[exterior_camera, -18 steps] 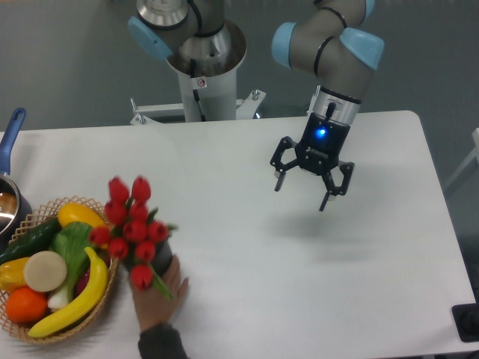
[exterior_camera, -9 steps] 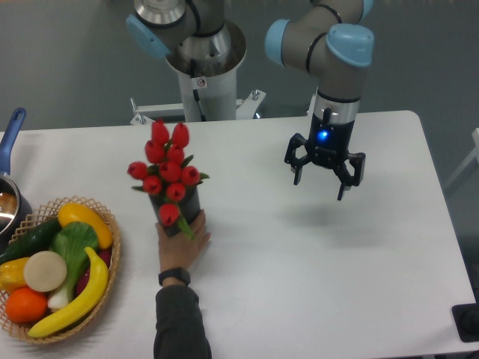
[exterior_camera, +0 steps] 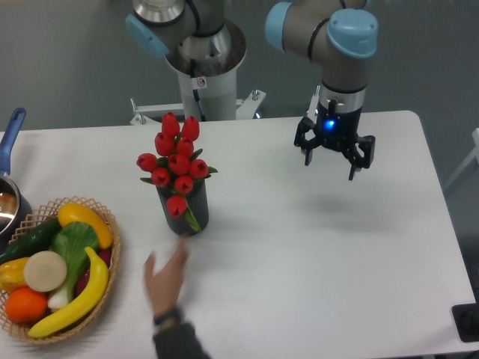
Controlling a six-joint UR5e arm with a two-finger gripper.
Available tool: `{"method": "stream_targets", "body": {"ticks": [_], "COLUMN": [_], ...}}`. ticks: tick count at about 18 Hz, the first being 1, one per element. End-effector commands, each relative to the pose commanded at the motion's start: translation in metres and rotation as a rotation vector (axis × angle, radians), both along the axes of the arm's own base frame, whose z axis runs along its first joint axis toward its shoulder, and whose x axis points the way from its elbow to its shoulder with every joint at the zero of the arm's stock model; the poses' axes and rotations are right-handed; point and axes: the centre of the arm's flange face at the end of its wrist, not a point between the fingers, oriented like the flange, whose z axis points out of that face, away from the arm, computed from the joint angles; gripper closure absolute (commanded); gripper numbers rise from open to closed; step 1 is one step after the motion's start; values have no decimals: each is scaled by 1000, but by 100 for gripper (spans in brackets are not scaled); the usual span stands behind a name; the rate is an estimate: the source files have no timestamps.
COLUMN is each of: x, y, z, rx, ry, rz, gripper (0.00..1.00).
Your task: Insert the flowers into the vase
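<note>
The flowers, a bunch of red tulip buds with green leaves, stand in the dark grey vase left of the table's middle. One bud droops down the vase's front. My gripper hangs open above the table at the back right, well apart from the vase, with nothing between its fingers.
A person's hand lies on the table just in front of the vase, not touching it. A wicker basket of toy fruit and vegetables sits at the front left. A pot with a blue handle is at the left edge.
The hand let go of the vase and pulled back toward the front edge. The vase with the flowers shifted slightly right. My gripper moved a little right and toward the back.
</note>
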Motion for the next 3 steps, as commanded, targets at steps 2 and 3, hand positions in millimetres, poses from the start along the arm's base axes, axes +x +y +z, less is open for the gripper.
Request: {"method": "stream_targets", "body": {"ticks": [2, 3], "x": [-3, -5], "y": [5, 6], "z": [4, 5], "rx": [-3, -3], "ry": [2, 4], "rz": [-7, -9], "gripper": [0, 0]}}
